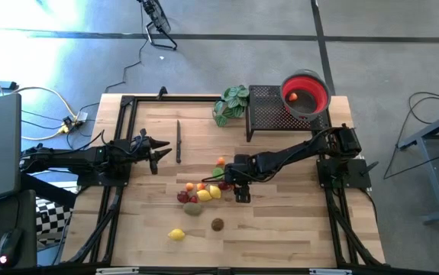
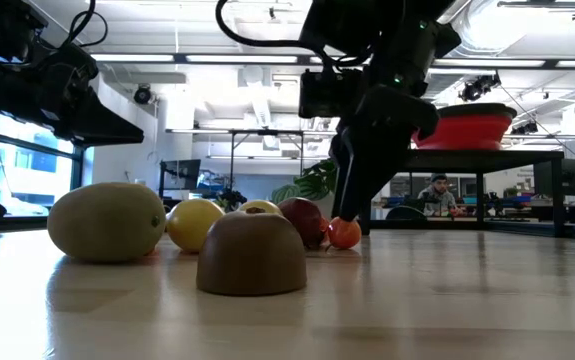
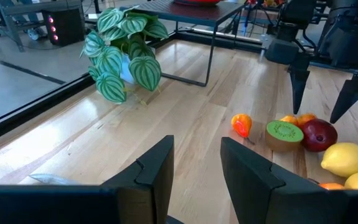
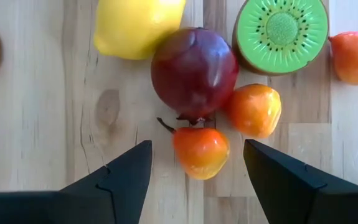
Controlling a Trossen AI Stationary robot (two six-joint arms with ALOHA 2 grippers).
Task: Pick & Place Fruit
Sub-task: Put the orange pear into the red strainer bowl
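Orange fruit (image 4: 200, 151) between open right tool (image 4: 197, 177) fingers; no writing.

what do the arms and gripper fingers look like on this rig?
Both arms are dark, near-black, jointed links, mounted at opposite table sides. Left gripper has flat, angular black fingers with stepped inner edges; right gripper has matching black wedge-shaped fingers. Thin dark cables run along the links. No markings visible.

Two dark, matte-black jointed arms, each tool (image 4: 194, 171) with two flat, angular, wedge-shaped black fingers (image 3: 150, 171).
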